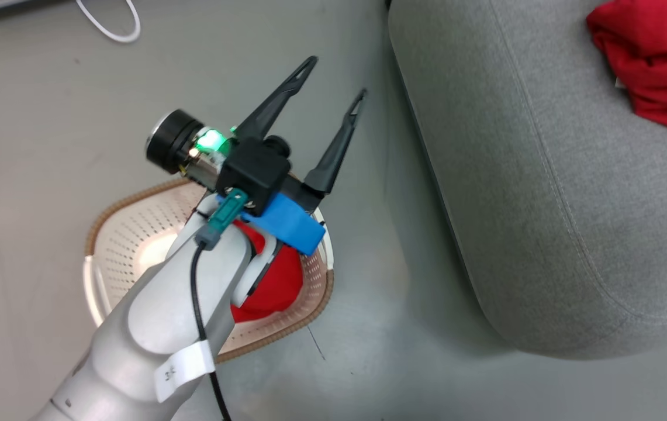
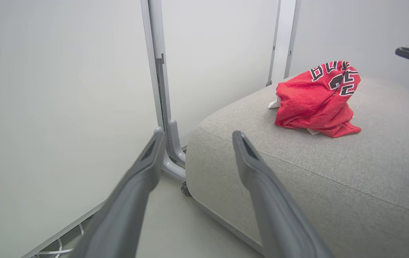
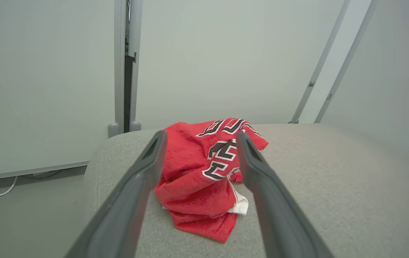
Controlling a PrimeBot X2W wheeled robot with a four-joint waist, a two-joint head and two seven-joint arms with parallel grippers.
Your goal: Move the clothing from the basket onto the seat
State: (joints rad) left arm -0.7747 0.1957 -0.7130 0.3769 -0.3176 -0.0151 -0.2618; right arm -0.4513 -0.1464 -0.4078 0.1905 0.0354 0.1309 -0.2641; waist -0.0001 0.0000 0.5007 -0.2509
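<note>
grey seat (image 3: 333, 186) has the red jersey (image 3: 193, 186), red garment (image 1: 275, 286) in basket (image 1: 128, 245), left gripper (image 1: 335, 77) and right gripper (image 3: 201, 135) spread, empty.

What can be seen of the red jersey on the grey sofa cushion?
The bright red towelling-like jersey lies crumpled in a loose heap on the grey woven-fabric sofa cushion, with nothing else visibly touching it. Black white-edged lettering and numerals show on its upper folds; white trim pokes out at its lower edge.
</note>
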